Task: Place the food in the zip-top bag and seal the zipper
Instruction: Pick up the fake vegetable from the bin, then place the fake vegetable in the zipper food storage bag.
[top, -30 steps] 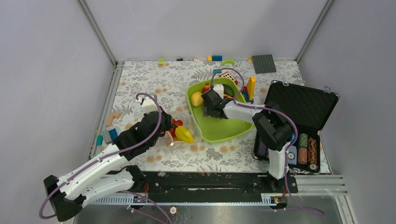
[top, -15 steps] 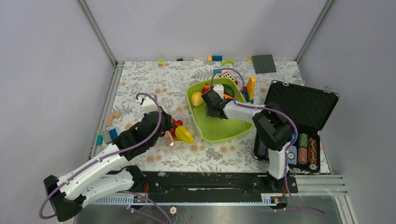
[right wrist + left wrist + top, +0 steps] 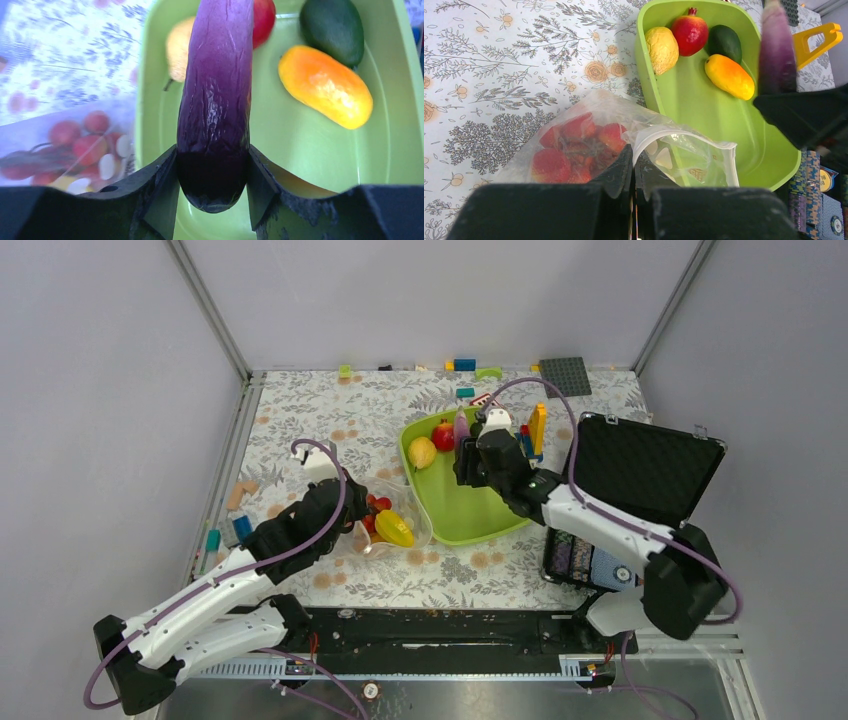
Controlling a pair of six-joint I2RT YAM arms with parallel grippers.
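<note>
Now that the eggplant [image 3: 215,95] is pinched by its blunt end in the right gripper [image 3: 212,172] and hangs above the tray [image 3: 470,515], the pick is judged done. 1 s earlier that gripper sat low in the tray w/ jaws wider and the arm folded differently. Next step, prob.: carry it to the zip-top bag [image 3: 589,135], which lies on the table [image 3: 499,60] just left of the tray, mouth gaping toward it, zipper [image 3: 730,165] unsealed. Left gripper [image 3: 634,170], pressed together, pinches the bag's near mouth edge, unchanged.

Count:
- In grip: eggplant ×1.
- In tray: ×4, i.e. lemon [image 3: 662,47], red fruit [image 3: 690,31], dark green fruit [image 3: 725,42], orange-yellow fruit [image 3: 729,76].
- In bag: red bunch [image 3: 574,150] ×1, yellow starfruit [image 3: 393,528] ×1.

Approx. two of seven pieces bagged.
</note>
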